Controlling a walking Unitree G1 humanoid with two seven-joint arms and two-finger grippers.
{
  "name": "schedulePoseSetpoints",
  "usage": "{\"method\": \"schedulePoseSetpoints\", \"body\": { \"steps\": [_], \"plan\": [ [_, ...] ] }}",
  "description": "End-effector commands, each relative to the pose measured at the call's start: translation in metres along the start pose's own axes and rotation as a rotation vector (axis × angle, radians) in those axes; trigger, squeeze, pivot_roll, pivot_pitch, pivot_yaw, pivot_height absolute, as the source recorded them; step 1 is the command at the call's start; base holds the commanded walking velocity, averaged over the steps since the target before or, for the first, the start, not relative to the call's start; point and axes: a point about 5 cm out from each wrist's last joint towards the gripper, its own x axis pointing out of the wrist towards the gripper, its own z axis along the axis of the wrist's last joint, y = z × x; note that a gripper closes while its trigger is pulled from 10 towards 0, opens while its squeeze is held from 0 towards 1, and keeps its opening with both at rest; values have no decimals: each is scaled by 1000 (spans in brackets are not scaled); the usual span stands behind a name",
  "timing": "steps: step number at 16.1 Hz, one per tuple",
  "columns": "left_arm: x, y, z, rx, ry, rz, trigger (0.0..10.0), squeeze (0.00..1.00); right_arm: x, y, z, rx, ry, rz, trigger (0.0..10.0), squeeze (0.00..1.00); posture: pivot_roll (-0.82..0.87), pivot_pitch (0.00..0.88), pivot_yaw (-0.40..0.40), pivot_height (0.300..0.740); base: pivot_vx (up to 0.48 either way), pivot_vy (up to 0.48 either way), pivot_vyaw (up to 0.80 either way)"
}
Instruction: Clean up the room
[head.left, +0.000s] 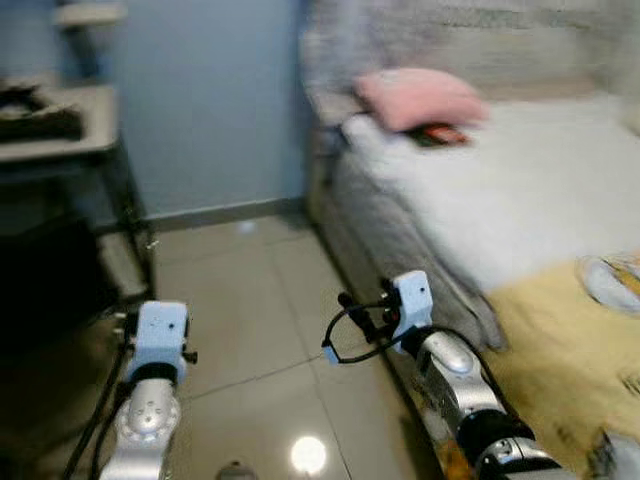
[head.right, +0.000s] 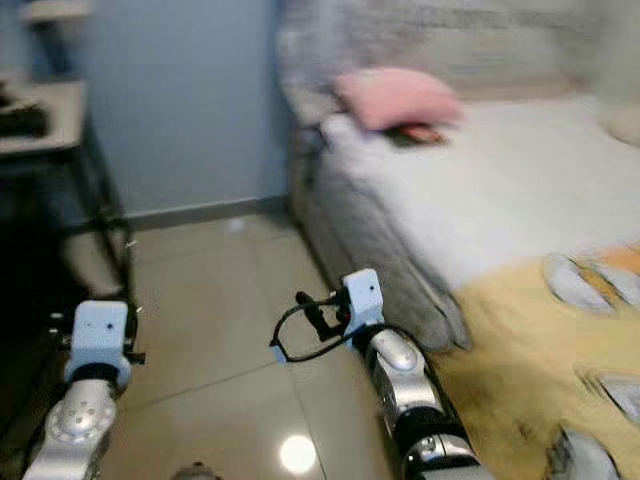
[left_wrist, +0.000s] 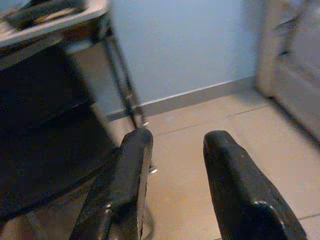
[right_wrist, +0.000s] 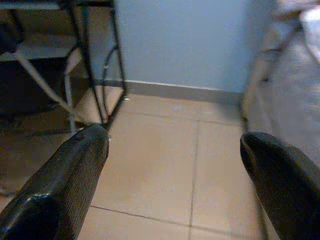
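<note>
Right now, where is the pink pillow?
In the left eye view, the pink pillow lies at the far end of the bed, on the robot's right, with a small dark and red object just in front of it.

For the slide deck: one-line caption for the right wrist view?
Right hand open and empty above beige floor tiles, facing a blue wall, black-legged table on one side, bed on the other.

A blurred pink pillow (head.right: 398, 97) lies on the bed (head.right: 520, 190), a dark object (head.right: 412, 132) just beside it; both silver arms reach over tiled floor (head.right: 220, 300).
</note>
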Motion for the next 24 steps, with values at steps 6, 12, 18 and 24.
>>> {"method": "schedulePoseSetpoints", "body": {
  "steps": [6,12,18,24],
  "plan": [
    [0,-6,10,0,-30,-18,10000,0,2,1,3,10,-9,34,10000,0,169,0,-82,740,219,-53,434],
    [4,-2,17,115,-45,-114,10000,0,-3,-5,-7,55,5,-109,10000,0,138,0,-6,740,400,0,280],
    [32,0,36,194,-71,-212,10000,0,-4,-5,-8,111,-39,-241,10000,0,57,0,116,740,0,0,0],
    [37,-19,43,111,-86,-261,10000,0,-5,-2,-9,90,-48,-219,10000,0,18,0,98,740,378,0,508]
  ]
}}
